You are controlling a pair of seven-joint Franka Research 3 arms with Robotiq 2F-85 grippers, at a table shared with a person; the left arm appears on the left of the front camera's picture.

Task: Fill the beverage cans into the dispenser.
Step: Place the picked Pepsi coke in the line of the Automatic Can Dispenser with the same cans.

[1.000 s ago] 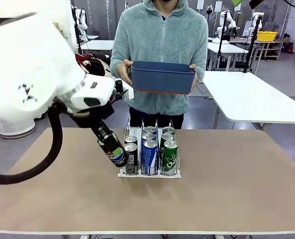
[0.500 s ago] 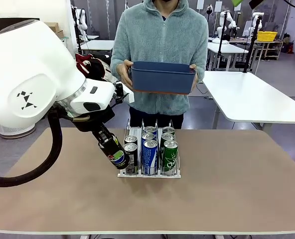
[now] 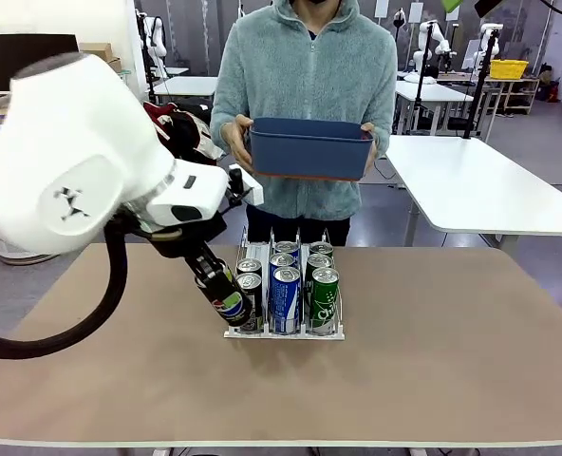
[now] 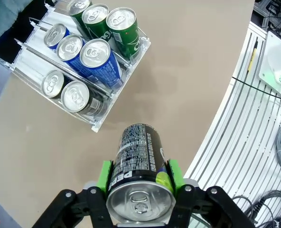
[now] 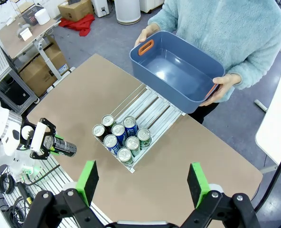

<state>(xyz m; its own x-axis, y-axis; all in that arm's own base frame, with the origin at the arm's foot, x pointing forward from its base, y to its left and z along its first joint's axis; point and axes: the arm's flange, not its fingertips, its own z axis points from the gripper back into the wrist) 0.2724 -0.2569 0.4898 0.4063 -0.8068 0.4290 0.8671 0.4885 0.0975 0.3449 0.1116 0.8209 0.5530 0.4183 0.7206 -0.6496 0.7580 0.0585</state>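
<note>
left gripper (image 4: 139, 183): clamped on black pepsi can (image 4: 139, 164), tilted, just beside dispenser (image 3: 283, 331)
right gripper (image 5: 143, 183): jaws wide, nothing held
dispenser: eight cans

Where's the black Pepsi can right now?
In the front view the black Pepsi can is tilted in the left gripper, just left of the dispenser and its front cans, above the table.
</note>
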